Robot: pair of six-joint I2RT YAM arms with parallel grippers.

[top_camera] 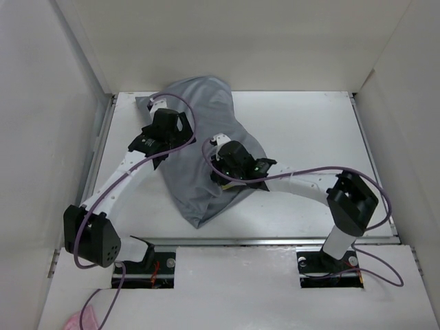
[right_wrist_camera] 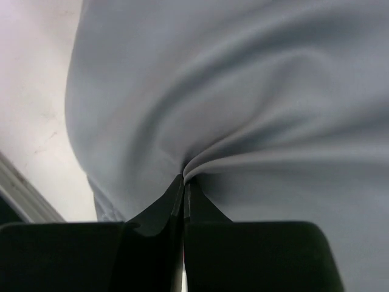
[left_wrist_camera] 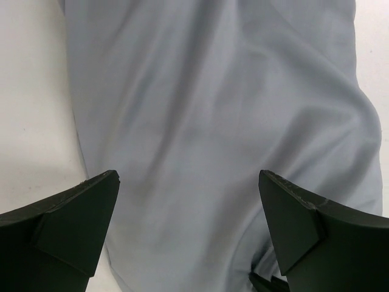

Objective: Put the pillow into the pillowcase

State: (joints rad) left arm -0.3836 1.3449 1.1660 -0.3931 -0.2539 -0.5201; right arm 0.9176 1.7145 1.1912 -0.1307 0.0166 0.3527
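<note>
The grey pillowcase (top_camera: 206, 144) lies bulging and wrinkled on the white table, running from the back left toward the front middle. No cream pillow shows; it is hidden or out of view. My left gripper (top_camera: 159, 137) hovers over the pillowcase's left part, jaws wide open and empty, grey fabric (left_wrist_camera: 213, 121) below them. My right gripper (top_camera: 230, 172) is shut on a pinched fold of the pillowcase (right_wrist_camera: 243, 109) near its right side; its fingertips (right_wrist_camera: 184, 182) meet on the fabric.
White walls enclose the table on the left, back and right. A metal rail (top_camera: 275, 241) runs along the table's near edge. Purple cables (top_camera: 309, 172) loop off both arms. Bare table (top_camera: 316, 130) lies right of the pillowcase.
</note>
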